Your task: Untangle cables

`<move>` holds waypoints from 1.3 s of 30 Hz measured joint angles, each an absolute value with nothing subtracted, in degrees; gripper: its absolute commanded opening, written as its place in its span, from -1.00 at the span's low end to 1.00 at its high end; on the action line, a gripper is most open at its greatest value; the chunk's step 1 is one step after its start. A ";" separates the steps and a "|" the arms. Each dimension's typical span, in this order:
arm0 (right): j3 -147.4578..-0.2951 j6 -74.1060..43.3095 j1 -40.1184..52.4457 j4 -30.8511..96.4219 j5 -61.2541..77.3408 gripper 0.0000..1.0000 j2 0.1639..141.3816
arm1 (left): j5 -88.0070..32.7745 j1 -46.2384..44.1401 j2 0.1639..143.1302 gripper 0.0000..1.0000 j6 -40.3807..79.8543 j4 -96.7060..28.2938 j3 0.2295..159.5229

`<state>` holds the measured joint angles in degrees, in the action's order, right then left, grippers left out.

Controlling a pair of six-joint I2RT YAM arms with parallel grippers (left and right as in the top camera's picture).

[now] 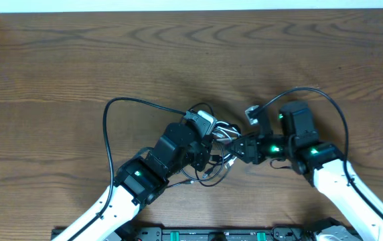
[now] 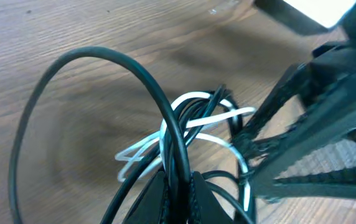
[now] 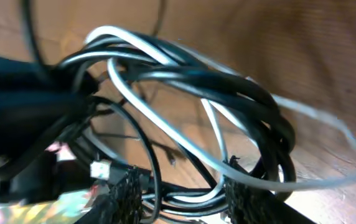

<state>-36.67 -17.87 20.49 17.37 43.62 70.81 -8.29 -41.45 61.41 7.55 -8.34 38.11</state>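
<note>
Cables, black and white, hang knotted above the middle of the counter. Left gripper squeezes them; right gripper hangs open around some. Most untangling seems left.

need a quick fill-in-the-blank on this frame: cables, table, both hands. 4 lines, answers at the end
1. The cables hang above a ___ table.
2. The left hand is shut on a ___ cable.
3. Among the dark cords in the tangle, one is ___.
4. The right hand stands ___, with strands running through its gap.
Missing words: wooden; black; white; open.
</note>
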 measured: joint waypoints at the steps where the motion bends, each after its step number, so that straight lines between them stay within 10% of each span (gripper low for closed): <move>1: -36.67 -18.92 21.82 17.50 41.21 -0.24 70.76 | -8.73 -41.45 61.41 -0.85 7.57 -8.29 38.11; 14: -36.67 -25.19 25.74 20.51 28.23 -0.98 70.59 | -10.17 -41.45 61.41 -0.85 9.91 -5.67 37.95; 28: -36.67 -30.68 24.99 28.40 20.34 -0.98 70.61 | -10.59 -41.45 61.41 -0.85 14.35 -4.12 37.95; 39: -36.67 -19.94 19.99 29.95 29.54 -0.35 64.60 | -9.96 -41.45 63.00 -0.85 10.00 -8.01 37.95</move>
